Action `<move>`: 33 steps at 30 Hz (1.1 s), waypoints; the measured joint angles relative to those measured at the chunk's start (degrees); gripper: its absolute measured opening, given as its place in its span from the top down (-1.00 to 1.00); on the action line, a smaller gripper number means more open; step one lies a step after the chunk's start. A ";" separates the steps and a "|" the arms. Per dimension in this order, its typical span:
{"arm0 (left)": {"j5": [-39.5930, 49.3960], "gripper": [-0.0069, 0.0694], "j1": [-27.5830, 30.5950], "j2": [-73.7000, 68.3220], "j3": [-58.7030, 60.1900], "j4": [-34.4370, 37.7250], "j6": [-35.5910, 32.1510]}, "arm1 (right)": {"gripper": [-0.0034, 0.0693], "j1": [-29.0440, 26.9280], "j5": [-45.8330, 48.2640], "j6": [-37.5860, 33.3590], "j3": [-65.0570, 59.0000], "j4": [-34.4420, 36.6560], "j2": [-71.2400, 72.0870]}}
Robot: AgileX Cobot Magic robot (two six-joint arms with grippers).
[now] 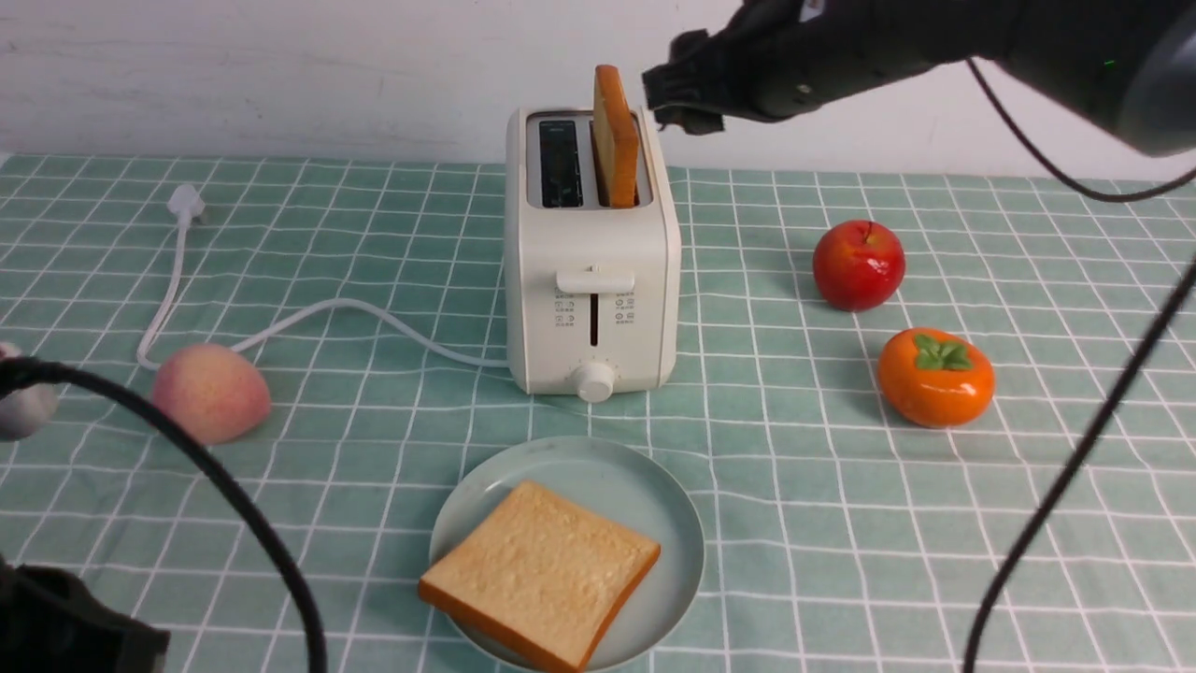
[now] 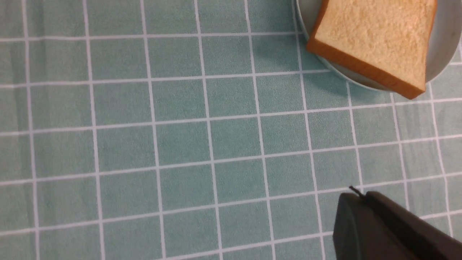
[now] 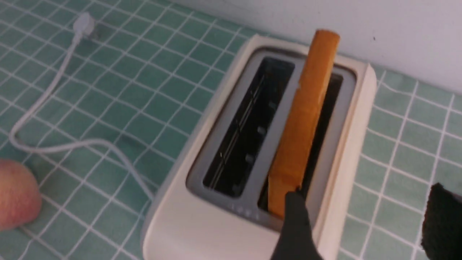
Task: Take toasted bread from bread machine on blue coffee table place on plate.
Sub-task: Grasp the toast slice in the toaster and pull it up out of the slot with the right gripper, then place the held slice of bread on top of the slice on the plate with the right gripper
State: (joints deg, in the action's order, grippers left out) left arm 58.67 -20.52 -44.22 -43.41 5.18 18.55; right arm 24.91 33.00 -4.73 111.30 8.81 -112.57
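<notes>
The cream-white bread machine (image 1: 590, 271) stands mid-table on the mint-green gridded coffee table (image 1: 841, 523). One slice of toasted bread (image 1: 616, 136) stands upright in its right slot; the left slot is empty. A second slice (image 1: 540, 572) lies flat on the pale blue-green plate (image 1: 677, 523) in front of the toaster. My right gripper (image 1: 668, 93) is open and empty, hovering just right of the standing slice's top. In the right wrist view one finger (image 3: 296, 224) is by the slice (image 3: 306, 122). My left gripper (image 2: 355, 196) is shut and empty, well above the cloth left of the plate (image 2: 442, 54).
A peach (image 1: 211, 391) lies at the left beside the toaster's white cord (image 1: 308, 318) and its plug (image 1: 187, 201). A red apple (image 1: 859, 264) and an orange persimmon (image 1: 935, 376) lie to the right. A white wall runs behind the table.
</notes>
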 joint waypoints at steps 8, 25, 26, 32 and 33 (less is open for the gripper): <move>6.89 0.86 0.00 5.79 0.05 -6.66 8.99 | -0.35 0.00 -1.72 0.00 10.29 5.38 -12.57; -0.08 0.86 0.00 6.47 0.05 -14.11 11.40 | 0.65 -1.25 29.68 -1.89 11.38 -0.02 11.89; -1.19 0.86 0.00 6.41 0.05 -14.11 11.40 | 0.65 -1.43 33.53 -2.34 11.00 1.60 12.55; -4.30 0.86 0.00 5.06 0.07 -14.06 11.40 | 0.65 -1.80 38.69 -14.60 -0.58 23.66 10.30; -4.35 0.86 0.00 4.62 0.12 -13.91 11.40 | 0.65 -1.73 38.76 -17.02 -3.94 27.86 9.45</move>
State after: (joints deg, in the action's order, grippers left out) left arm 54.32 -20.52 -39.60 -43.29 -8.73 29.95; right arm 23.17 71.75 -21.75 107.36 36.66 -103.12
